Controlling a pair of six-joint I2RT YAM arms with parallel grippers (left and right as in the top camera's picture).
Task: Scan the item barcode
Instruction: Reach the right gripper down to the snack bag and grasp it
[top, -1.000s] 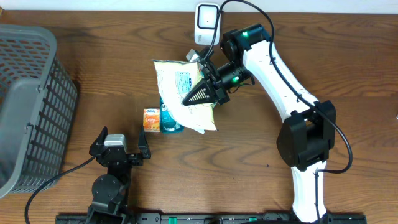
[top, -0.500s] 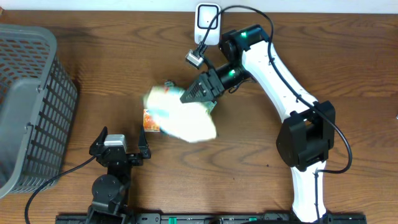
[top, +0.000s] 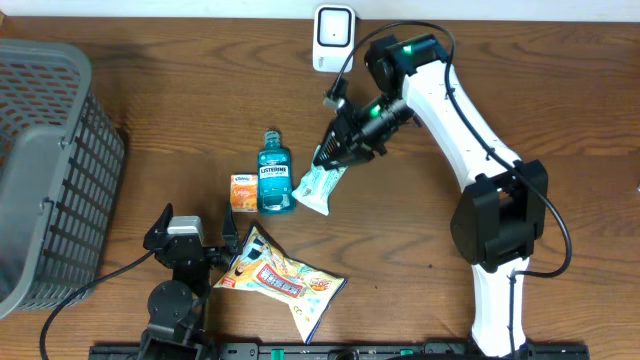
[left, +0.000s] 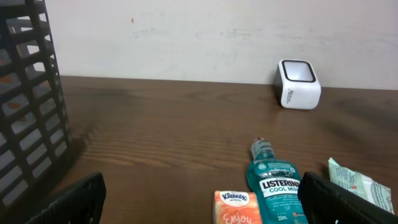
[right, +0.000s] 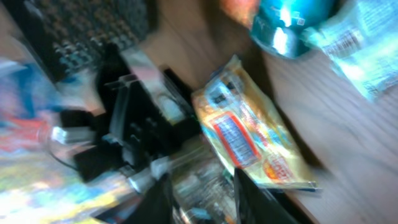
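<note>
Listerine Cool Mint bottle (left: 273, 186) beside Kleenex pack (left: 236, 208)

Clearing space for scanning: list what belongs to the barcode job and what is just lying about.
Job: scanner, right gripper, snack bag.
Lying about: green-white packet, mouthwash bottle, tissue pack, basket.
</note>
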